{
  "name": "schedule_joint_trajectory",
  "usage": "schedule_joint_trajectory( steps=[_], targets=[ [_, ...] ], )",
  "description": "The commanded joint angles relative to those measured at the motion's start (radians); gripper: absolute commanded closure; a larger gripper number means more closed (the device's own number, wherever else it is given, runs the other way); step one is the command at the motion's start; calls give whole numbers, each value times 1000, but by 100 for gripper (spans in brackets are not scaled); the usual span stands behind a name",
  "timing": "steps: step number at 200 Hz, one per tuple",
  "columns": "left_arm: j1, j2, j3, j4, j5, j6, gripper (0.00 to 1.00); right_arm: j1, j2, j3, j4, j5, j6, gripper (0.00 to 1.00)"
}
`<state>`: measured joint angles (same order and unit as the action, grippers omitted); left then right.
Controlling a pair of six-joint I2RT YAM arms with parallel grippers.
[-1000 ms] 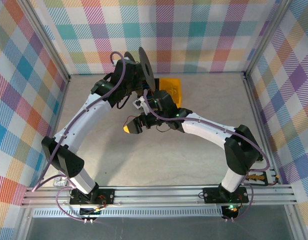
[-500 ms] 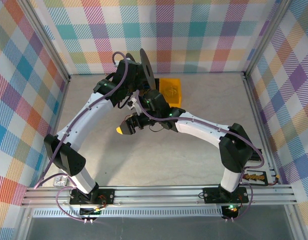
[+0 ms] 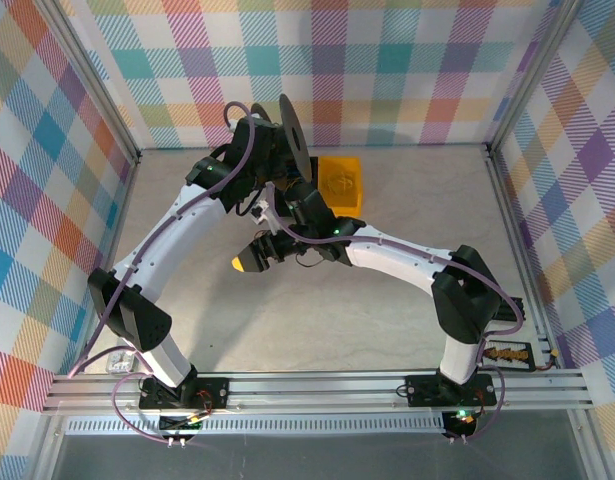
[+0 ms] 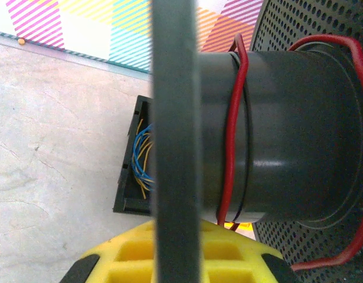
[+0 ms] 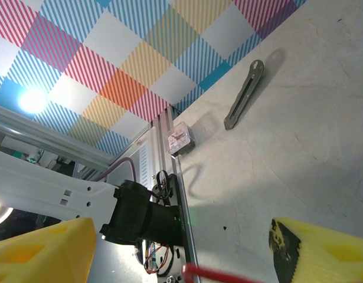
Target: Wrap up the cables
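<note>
Front-left of the spool (image 3: pixel 287 135), the right claw (image 3: pixel 249 256) is spread wide open. The left claw (image 3: pixel 275 165) is at the spool; I cannot tell its grip. A yellow bin (image 3: pixel 339 180) sits right of the spool. The red cable (image 4: pixel 233 118) loops round the spool's middle; thin blue and yellow cables (image 4: pixel 142 158) lie in a black box (image 4: pixel 127 190) behind it

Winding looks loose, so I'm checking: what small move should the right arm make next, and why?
Probably close the right gripper on the red cable: its fingers stand wide apart with the strand between them, and the few red turns on the spool hub sit slack, so tension seems needed.
</note>
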<state>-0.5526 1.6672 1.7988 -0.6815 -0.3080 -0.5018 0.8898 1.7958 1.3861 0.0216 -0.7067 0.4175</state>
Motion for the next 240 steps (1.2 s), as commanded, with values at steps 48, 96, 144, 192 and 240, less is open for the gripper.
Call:
schedule_joint_trajectory(
  steps=[48, 96, 144, 192, 240],
  targets=[
    [-7, -11, 46, 46, -9, -3, 100, 9, 5, 34, -14, 5, -9, 63],
    [2, -20, 49, 48, -5, 2, 100, 9, -60, -81, -34, 29, -41, 96],
    [121, -72, 44, 64, 187, -8, 100, -39, -150, -312, -69, 53, -71, 100],
    [270, -167, 35, 9, 435, 63, 100, -251, -217, -471, -45, -34, -87, 100],
    [392, -282, -44, -4, 642, 107, 100, -427, -150, -393, -166, -163, -173, 100]
  ],
)
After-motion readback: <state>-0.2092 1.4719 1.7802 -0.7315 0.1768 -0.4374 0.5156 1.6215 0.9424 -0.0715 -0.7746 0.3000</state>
